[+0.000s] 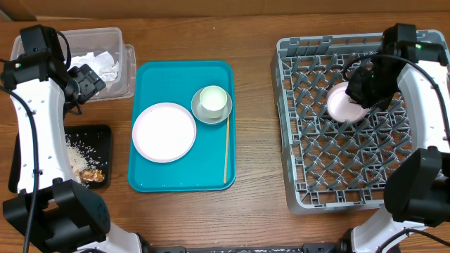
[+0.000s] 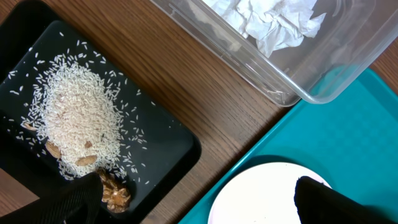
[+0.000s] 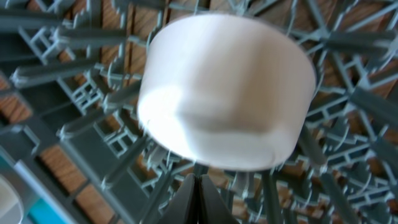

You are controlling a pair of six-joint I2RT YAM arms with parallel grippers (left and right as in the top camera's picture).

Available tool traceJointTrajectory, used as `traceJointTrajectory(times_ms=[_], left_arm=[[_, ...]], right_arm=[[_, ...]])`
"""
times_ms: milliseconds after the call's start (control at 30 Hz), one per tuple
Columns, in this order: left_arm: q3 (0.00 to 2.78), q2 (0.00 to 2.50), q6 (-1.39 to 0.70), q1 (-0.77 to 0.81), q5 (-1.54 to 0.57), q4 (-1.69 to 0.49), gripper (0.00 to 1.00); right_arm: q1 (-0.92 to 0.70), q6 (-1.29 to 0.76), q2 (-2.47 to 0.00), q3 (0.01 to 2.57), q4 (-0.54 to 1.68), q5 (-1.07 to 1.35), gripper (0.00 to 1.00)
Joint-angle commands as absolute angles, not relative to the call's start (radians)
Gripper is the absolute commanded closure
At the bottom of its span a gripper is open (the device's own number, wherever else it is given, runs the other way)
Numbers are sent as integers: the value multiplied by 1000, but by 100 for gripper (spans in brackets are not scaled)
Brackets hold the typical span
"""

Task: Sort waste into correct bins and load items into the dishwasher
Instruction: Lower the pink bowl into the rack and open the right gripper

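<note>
- Overhead: your right gripper hangs over the rack, just above the one dish loaded there. It probably sits mid-rack so the prongs can hold it.
- Your left gripper hovers between the tub and the black tray, likely placed to reach either of the two bins.
- The napkins lie in the tub, too crumpled for you to count. The rice and brown bits share the black tray.
- On the teal tray you have one plate, one bowl with one cup nested in it, and one thin stick.
- Left wrist: the fingers stand wide apart with nothing between them, above the tray edge and the plate rim.
- Right wrist: the fingers are pressed together and grip nothing. The dish rests upside down on the prongs, likely to drain.
</note>
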State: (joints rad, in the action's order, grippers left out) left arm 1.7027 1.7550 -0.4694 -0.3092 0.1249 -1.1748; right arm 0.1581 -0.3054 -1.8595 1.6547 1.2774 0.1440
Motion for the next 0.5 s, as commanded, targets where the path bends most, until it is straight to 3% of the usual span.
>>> traceJointTrajectory(times_ms=[0,467], left_arm=[[1718,1745,-479,-307,138,-1174,0],[1718,1745,-479,-307,138,-1174,0]], right_arm=[[162,-350,-1861,1614,1222,68,96],[164,-372,-1863,1574,1038,6,96]])
